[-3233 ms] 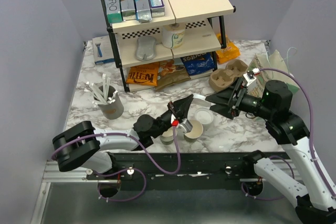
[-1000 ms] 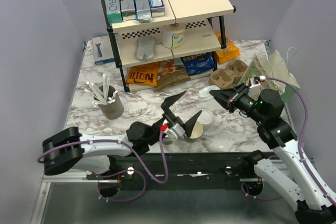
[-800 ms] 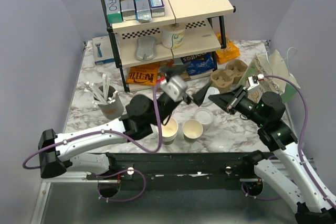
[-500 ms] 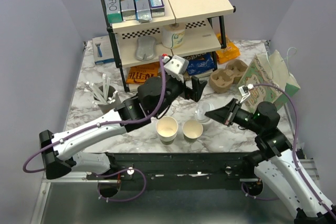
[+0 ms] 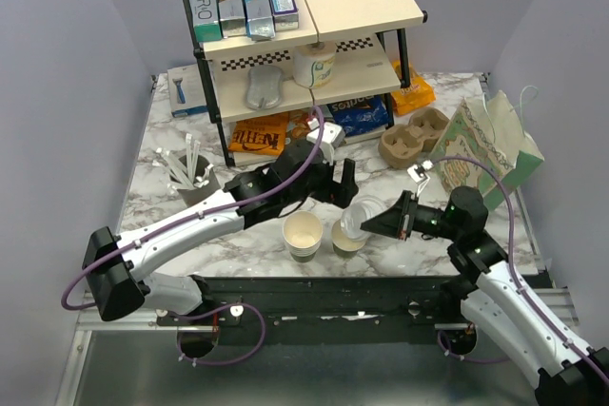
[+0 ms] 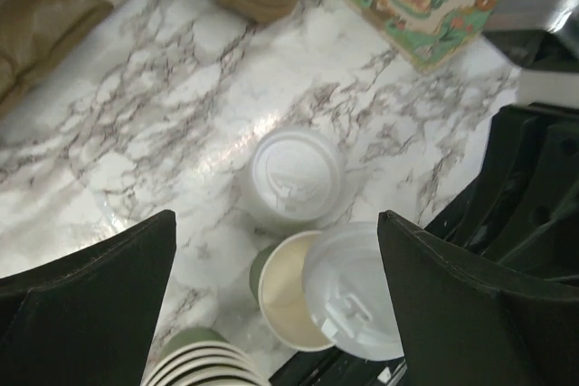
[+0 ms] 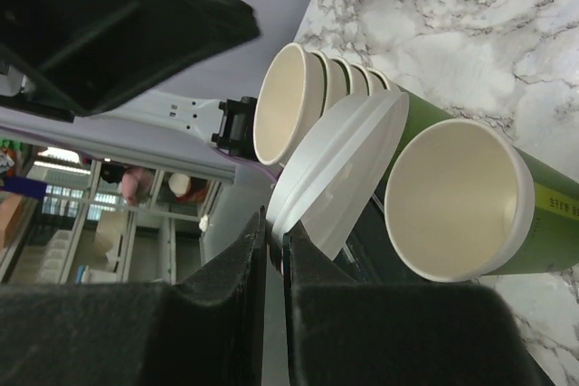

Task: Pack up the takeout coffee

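Observation:
The takeout coffee cup (image 5: 344,241) stands lidless near the table's front edge, cream inside with green sides (image 7: 457,196) (image 6: 288,300). My right gripper (image 5: 369,225) (image 7: 274,240) is shut on the rim of a white plastic lid (image 7: 339,169) (image 6: 357,291). The lid (image 5: 358,219) hangs tilted over the cup's right rim. My left gripper (image 5: 335,187) (image 6: 276,216) hovers wide open above the cup, with nothing between its fingers. The stack of nested lidless cups (image 5: 303,235) (image 7: 289,101) stands just left of the cup.
A second white lid (image 6: 297,178) (image 5: 378,204) lies on the marble behind the cup. The brown cup carrier (image 5: 414,135) and a printed paper bag (image 5: 481,154) are at back right. A shelf rack (image 5: 304,45) stands behind; a cup of stirrers (image 5: 198,187) at left.
My left arm has turned and now reaches over the cups, opened wide. My right gripper has carried the lid forward and down to the single cup.

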Action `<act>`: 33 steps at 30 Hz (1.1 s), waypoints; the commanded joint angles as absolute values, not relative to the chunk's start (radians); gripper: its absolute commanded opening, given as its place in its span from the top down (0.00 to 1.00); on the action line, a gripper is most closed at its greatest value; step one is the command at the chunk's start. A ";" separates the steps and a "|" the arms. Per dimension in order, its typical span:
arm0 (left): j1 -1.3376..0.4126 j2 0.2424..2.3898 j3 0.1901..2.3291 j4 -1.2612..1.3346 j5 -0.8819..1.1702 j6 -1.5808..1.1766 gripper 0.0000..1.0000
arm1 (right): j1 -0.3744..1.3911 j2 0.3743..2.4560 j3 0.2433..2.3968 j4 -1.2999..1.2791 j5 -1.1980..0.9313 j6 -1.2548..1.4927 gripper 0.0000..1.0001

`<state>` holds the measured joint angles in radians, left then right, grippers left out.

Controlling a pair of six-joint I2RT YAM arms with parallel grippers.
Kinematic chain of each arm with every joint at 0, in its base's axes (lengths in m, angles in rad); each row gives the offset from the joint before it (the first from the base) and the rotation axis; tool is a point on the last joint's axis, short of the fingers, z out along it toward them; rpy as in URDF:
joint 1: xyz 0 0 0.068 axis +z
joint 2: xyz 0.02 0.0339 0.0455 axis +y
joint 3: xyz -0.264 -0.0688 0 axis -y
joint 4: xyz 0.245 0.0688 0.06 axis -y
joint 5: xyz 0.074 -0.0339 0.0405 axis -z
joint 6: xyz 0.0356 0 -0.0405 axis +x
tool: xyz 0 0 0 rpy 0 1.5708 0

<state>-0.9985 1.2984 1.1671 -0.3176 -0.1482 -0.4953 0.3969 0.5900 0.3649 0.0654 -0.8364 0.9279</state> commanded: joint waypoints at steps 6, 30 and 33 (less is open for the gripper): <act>-0.973 1.295 1.101 -0.351 0.037 -0.537 0.01 | 0.393 0.611 0.288 0.140 -0.871 0.923 0.99; -0.966 1.322 1.069 -0.336 0.101 -0.508 0.01 | 0.393 0.618 0.233 0.163 -0.838 0.934 0.99; -0.966 1.322 1.068 -0.334 0.106 -0.505 0.01 | 0.393 0.618 0.233 0.163 -0.827 0.934 0.98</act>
